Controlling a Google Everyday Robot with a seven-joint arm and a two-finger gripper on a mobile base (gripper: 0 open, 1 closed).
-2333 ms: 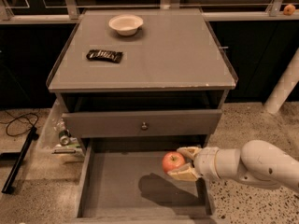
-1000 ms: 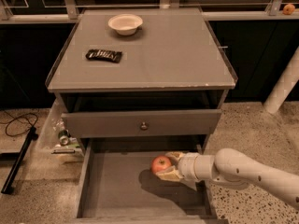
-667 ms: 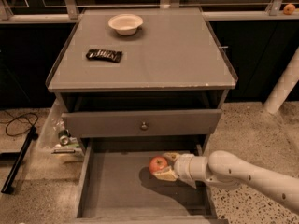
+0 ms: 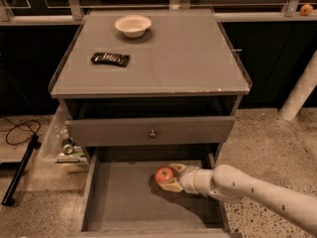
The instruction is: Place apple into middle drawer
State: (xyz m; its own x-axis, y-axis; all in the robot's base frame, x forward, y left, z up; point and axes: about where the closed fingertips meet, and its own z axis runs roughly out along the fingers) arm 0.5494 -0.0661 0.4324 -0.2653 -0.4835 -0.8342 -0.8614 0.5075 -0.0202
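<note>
The red apple (image 4: 164, 174) is held low inside the open middle drawer (image 4: 119, 202), at its back middle, at or just above the bare grey floor. My gripper (image 4: 172, 177) reaches in from the right on a white arm and is shut on the apple, with its tan fingers (image 4: 173, 186) above and below it. The drawer is pulled out wide below a grey drawer front with a small round knob (image 4: 152, 133).
On the cabinet top (image 4: 188, 58) lie a white bowl (image 4: 132, 25) and a dark snack bar (image 4: 110, 58). A tiny orange fruit (image 4: 306, 9) sits far off at the top right. A white post (image 4: 299, 98) stands right; clutter and a cable lie on the floor left.
My gripper has carried the apple left and lower into the drawer, towards its back middle. The arm now reaches further in.
</note>
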